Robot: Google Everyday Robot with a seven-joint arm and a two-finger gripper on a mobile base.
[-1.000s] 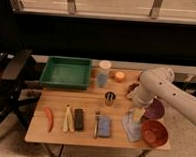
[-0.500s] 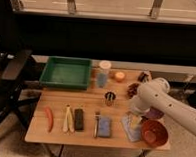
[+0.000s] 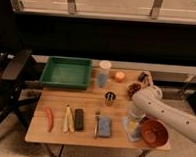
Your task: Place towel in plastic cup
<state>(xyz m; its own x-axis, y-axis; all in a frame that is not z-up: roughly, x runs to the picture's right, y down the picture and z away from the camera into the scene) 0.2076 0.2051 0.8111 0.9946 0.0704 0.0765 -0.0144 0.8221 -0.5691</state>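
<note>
The towel [image 3: 129, 131], a pale blue-grey cloth, lies at the table's front right, just left of the red bowl [image 3: 154, 133]. The plastic cup [image 3: 104, 73], tall and pale with a bluish lower part, stands at the back middle of the table, right of the green tray. My white arm [image 3: 159, 109] reaches in from the right and bends down over the towel. The gripper [image 3: 133, 121] is low over the towel's middle, largely hidden by the arm.
A green tray [image 3: 67, 72] sits back left. A short metal cup [image 3: 110, 98] stands mid-table. An orange object [image 3: 119, 76] and dark items [image 3: 135, 88] sit back right. A red chili [image 3: 49, 118], yellow item [image 3: 67, 119], dark bar [image 3: 79, 119], utensil [image 3: 96, 124] and blue pad [image 3: 104, 126] line the front. A chair [image 3: 8, 80] stands left.
My arm has moved straight down, bringing the gripper lower over the towel. The towel, cup and other objects have not moved.
</note>
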